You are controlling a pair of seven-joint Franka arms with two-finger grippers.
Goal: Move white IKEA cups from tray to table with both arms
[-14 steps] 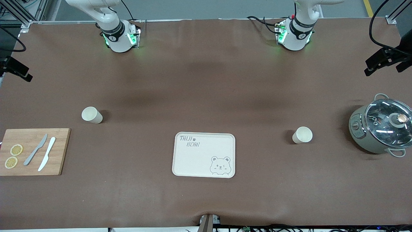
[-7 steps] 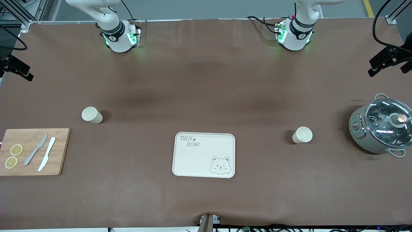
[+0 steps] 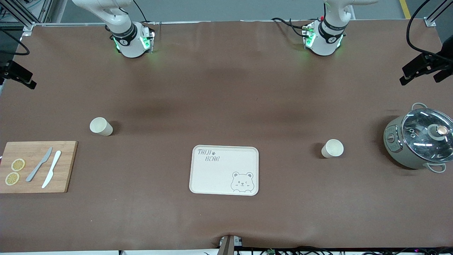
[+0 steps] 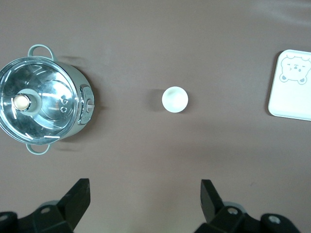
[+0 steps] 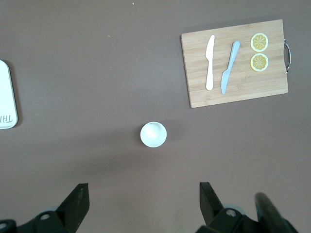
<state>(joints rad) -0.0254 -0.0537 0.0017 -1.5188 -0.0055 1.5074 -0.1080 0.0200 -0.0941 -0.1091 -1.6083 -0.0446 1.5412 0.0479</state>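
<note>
With both white IKEA cups already standing on the table (image 3: 226, 88), the task is looking all but finished: the tray (image 3: 212, 177) is lying bare between them, carrying only its bear drawing and lettering, nearer the front camera than either cup. One cup (image 3: 101, 126) is sitting toward the right arm's end, just beside the wooden cutting board (image 3: 67, 166) and slightly farther from the camera than it; the other cup (image 3: 332, 148) is sitting toward the left arm's end, between the tray and the lidded pot (image 3: 416, 140). Both cups are upright, open and showing nothing inside, while the pot is keeping its glass lid on, its contents impossible to tell. The board is bearing two lemon slices (image 5: 259, 52), a grey knife (image 3: 39, 164) and a white knife (image 3: 51, 169). High over its own cup, the left gripper (image 4: 145, 200) is hanging with its jaws spread wide and holding nothing; the right gripper (image 5: 144, 203) is doing likewise over the other cup. No cup is left to carry, so the next move is likely calling only for both arms to park clear of the cups without brushing them
</note>
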